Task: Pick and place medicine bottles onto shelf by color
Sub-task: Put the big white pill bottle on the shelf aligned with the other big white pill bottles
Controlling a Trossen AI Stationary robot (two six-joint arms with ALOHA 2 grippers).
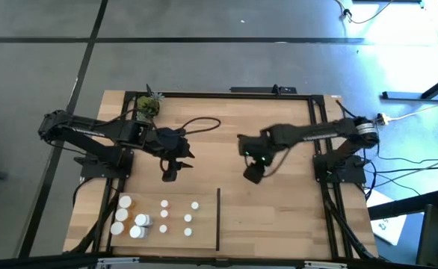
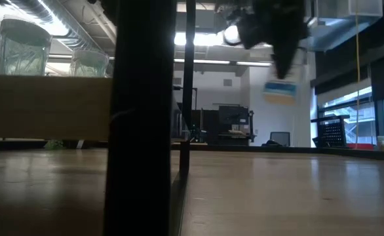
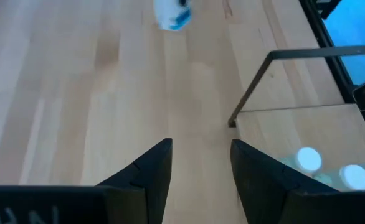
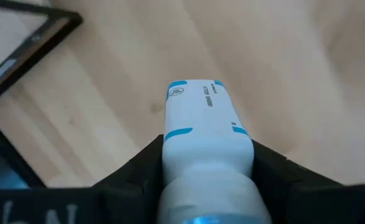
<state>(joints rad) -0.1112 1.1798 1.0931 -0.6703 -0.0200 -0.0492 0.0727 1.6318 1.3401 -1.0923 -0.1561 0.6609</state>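
My right gripper (image 1: 253, 175) hangs above the middle of the light-wood shelf board (image 1: 279, 217), shut on a white medicine bottle with blue marks (image 4: 198, 118). The left wrist view also shows this bottle (image 3: 170, 15) farther off. My left gripper (image 1: 172, 175) is open and empty over the board (image 3: 108, 93), left of the middle. Several small bottles with white caps (image 1: 155, 218) stand on the board's near left part, left of the thin black divider strip (image 1: 218, 217). Two of their caps show in the left wrist view (image 3: 308, 158). My right gripper pinches the white bottle by its two opposite sides (image 4: 170, 146) between its two fingers. The bottle lies along the fingers and its far end (image 4: 195, 87) sticks out past the fingertips. It is lifted clear of the board.
A small green potted plant (image 1: 149, 107) stands at the board's far left corner. Black metal rails (image 1: 234, 95) edge the board. A cable loops (image 1: 200, 123) in the air from my left arm's wrist. Bare wood lies right of the divider strip.
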